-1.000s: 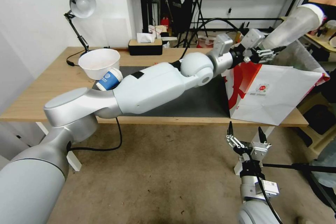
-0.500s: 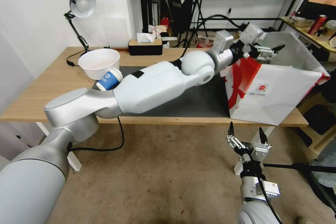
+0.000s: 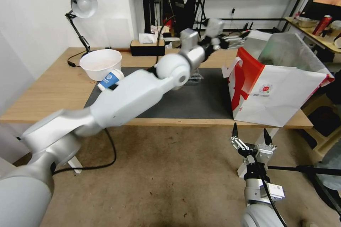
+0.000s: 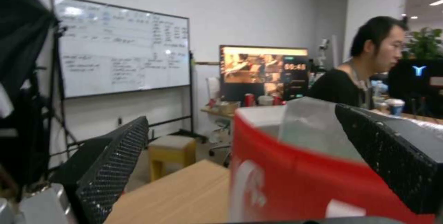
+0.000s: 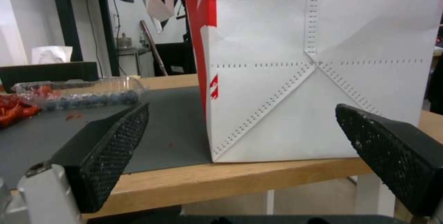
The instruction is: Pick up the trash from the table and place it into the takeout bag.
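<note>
The left gripper has its two black ribbed fingers spread wide with nothing between them; it hangs in the air just beside the top rim of the takeout bag, on the side facing the middle of the table. In its wrist view the bag's red panel and silvery lining sit right in front of the spread fingers. The bag stands upright at the right end of the table, its base on the front right corner of the dark grey mat.

Trash is left on the table. The beige bowl rests near the back left corner of the mat, and the blue-and-white paper cup lies on its side against it. A clear plastic container with dark and red bits lies on the mat toward the back, partly hidden behind the left arm in the head view.

The right gripper is parked in front of the table's front edge near the bag, fingers apart and empty.

As I judge it, the left arm is between items. To do the coming pick well, it should clear the bag's rim and handles, come down squarely over one piece, and keep the fingers wide until they straddle it; the cup on its side could roll if nudged.
</note>
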